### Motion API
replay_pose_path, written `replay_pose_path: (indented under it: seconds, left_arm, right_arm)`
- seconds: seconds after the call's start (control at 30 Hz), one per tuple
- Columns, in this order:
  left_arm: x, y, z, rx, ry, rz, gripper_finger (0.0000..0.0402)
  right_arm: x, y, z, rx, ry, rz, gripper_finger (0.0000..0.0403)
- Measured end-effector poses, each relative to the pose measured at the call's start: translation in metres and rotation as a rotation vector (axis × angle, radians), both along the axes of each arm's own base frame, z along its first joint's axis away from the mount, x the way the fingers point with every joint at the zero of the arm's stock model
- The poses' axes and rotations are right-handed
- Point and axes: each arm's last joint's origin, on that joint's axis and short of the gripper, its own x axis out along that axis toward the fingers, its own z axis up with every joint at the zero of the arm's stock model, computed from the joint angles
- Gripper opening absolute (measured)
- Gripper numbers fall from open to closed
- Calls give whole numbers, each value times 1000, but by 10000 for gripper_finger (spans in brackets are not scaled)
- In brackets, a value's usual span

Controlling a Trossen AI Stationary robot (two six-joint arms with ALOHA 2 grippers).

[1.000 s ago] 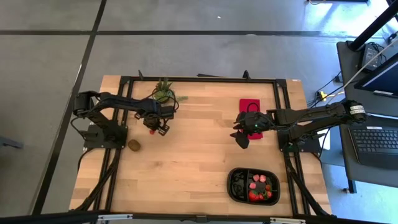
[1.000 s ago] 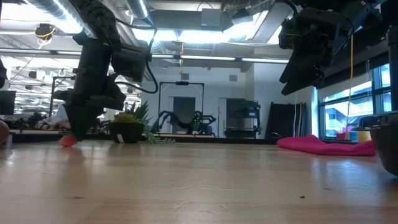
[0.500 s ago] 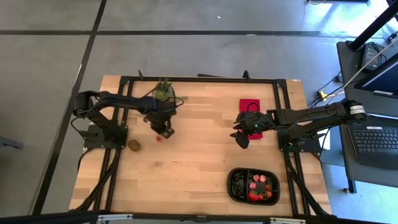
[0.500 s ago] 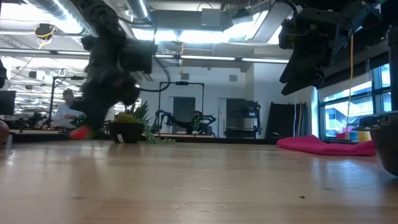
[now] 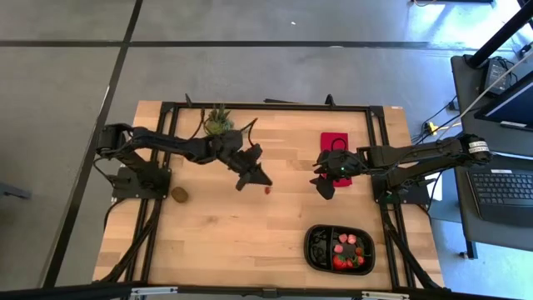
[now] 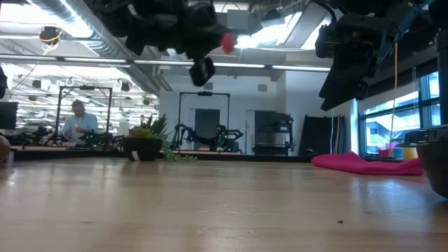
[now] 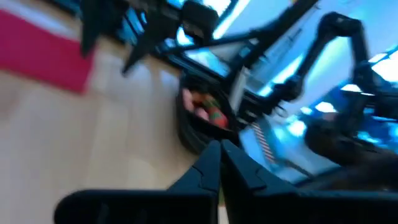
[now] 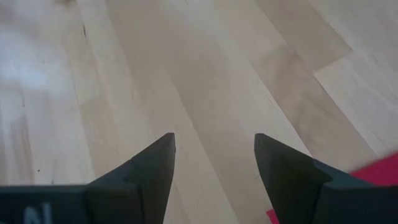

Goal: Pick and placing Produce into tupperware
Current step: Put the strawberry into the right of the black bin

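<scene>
My left gripper [image 5: 261,184] is stretched out over the table's middle, high above the wood in the low view [image 6: 221,43], and is shut on a small red strawberry-like piece [image 5: 267,189]. My right gripper [image 5: 323,190] hangs open above bare wood beside the red cloth [image 5: 335,143]; its wrist view shows the spread fingers [image 8: 214,146]. The black two-compartment tupperware [image 5: 316,250] sits near the table's near right corner with several red pieces [image 5: 343,248] in it. A brown kiwi-like oval [image 5: 180,194] lies on the table's left side. My left gripper pinches the red piece [image 6: 227,42] between its two fingers at their free ends. The fingers reach out toward the table's right, slanting down. The piece is lifted clear, well above the table. The left wrist view shows only the closed fingertips [image 7: 211,163], not the piece.
A potted green plant [image 5: 218,122] stands at the far edge, left of centre. The red cloth lies flat on the far right part, also visible low in the low view [image 6: 364,163]. Bare wood stretches between the left gripper and the tupperware [image 7: 186,134].
My left gripper has risen from the table by the plant and swung toward the table's right and slightly toward its near edge. The red piece, on the wood at the fingertips a second ago, is now lifted clear and carried along. The right arm has kept still.
</scene>
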Motion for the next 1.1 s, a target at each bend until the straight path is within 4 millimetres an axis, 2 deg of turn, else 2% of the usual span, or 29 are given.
replay_pose_path:
  seconds: [0.1, 0.23, 0.43, 0.63, 1.1]
  left_arm:
    - [3, -8, 1, 147, -47, 107, 1]
    - [10, -20, -8, 321, -49, 239, 1]
    - [26, -39, -23, 462, -179, 247, 0]
    - [38, -47, -33, 466, -324, 268, 0]
    - [40, -44, -30, 545, -386, 354, 0]
  right_arm:
    - [1, 0, 1, -1, -10, 2, 222]
    - [0, 0, 2, -11, -18, 14, 222]
    - [-5, 0, 11, 0, -64, 7, 222]
    - [-5, 0, 14, 11, -91, -4, 222]
    - [1, 1, 19, 7, -175, 6, 222]
